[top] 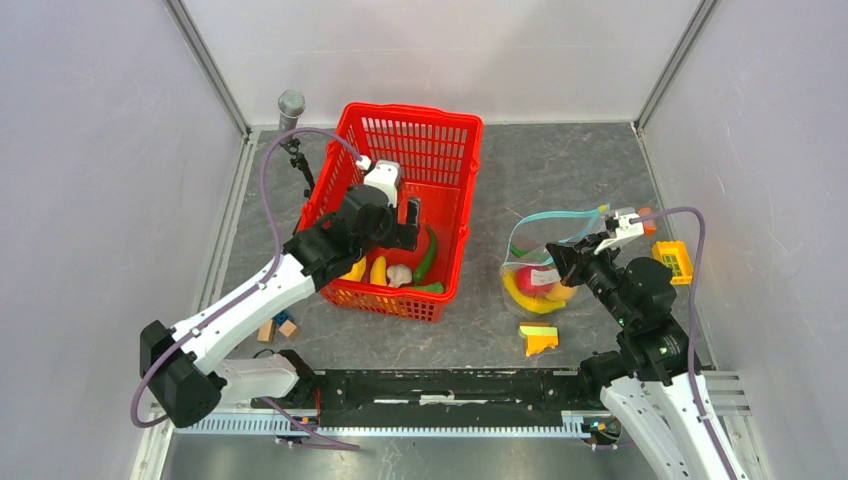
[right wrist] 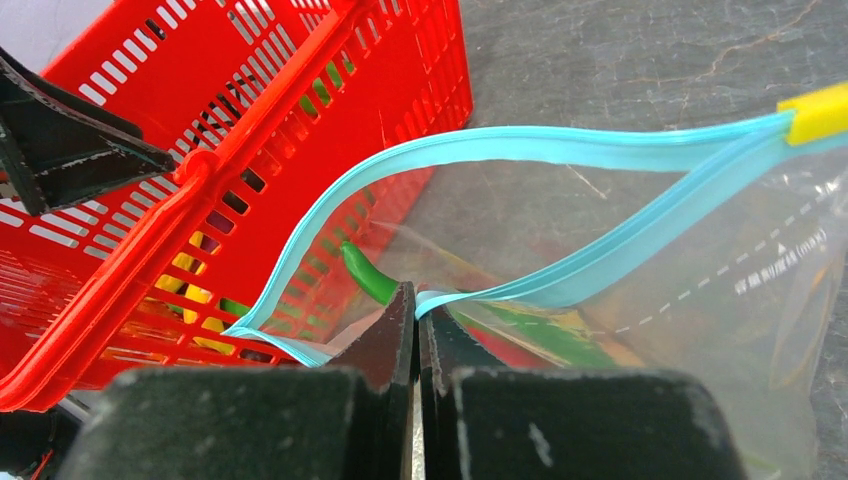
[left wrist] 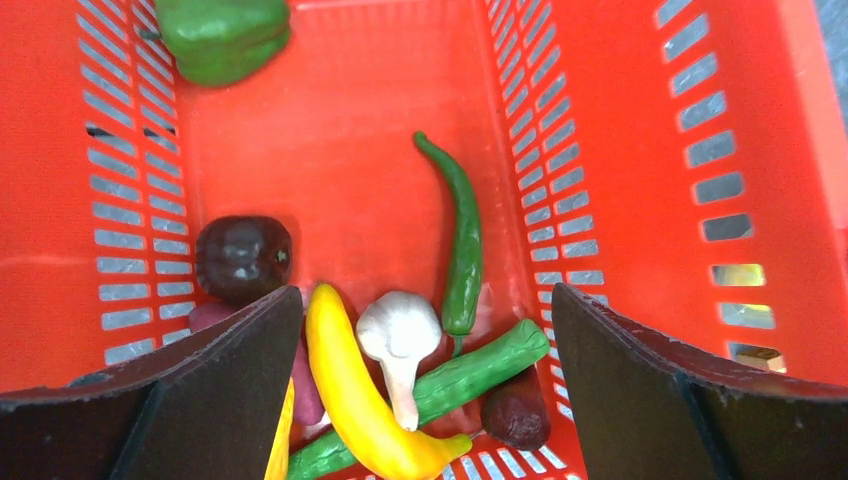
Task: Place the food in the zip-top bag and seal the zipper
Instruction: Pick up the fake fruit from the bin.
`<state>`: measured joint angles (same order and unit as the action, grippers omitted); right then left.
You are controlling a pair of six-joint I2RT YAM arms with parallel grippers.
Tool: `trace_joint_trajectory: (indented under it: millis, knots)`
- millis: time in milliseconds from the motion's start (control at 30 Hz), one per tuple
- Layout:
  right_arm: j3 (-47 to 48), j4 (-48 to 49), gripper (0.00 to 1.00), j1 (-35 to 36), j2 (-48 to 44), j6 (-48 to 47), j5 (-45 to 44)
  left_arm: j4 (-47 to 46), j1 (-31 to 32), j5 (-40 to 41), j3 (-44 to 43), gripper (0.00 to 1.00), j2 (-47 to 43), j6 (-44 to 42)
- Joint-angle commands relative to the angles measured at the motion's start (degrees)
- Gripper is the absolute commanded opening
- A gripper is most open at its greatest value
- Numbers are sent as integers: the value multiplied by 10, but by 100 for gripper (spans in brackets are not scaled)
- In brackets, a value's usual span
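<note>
Right hand (right wrist: 418, 300), clamped on the zipper (right wrist: 520, 145), holds the zip-top bag (right wrist: 700, 300) open; left hand (left wrist: 425, 298), spread wide, should straddle the basket's (left wrist: 620, 150) 6 o'clock banana (left wrist: 350, 390) crosswise.

We are finding the basket (top: 412, 112) sitting left of centre on the table (top: 560, 160), with the bag (top: 540, 280) lying apart to its right. Inside the basket, banana (left wrist: 350, 390), garlic (left wrist: 400, 335) and chilli (left wrist: 462, 240) are lying at the near end, and the pepper (left wrist: 222, 35) farther back. A block (top: 540, 340) is sitting just before the bag, a crate (top: 673, 260) to its right. The left gripper (left wrist: 422, 298) is hanging over the basket's near end, and the right gripper (right wrist: 415, 305) is pinching the bag's mouth.
</note>
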<state>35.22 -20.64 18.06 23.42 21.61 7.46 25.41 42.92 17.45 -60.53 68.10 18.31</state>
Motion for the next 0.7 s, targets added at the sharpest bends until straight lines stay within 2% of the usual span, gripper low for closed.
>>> trace_joint_trajectory:
  millis: [0,233,333,600,667]
  knots:
    - [-3,31,2,2,9,-2,11,22,-12,-11,-9,100,34,25]
    - [-6,33,2,1,8,0,9,76,-20,-13,-37,100,93,19]
    - [-7,32,2,1,13,1,9,104,-20,10,-43,100,106,29]
    - [-17,40,2,1,17,1,16,154,-20,152,-41,100,124,38]
    - [-16,39,2,1,18,-1,15,155,-23,166,-36,100,127,39]
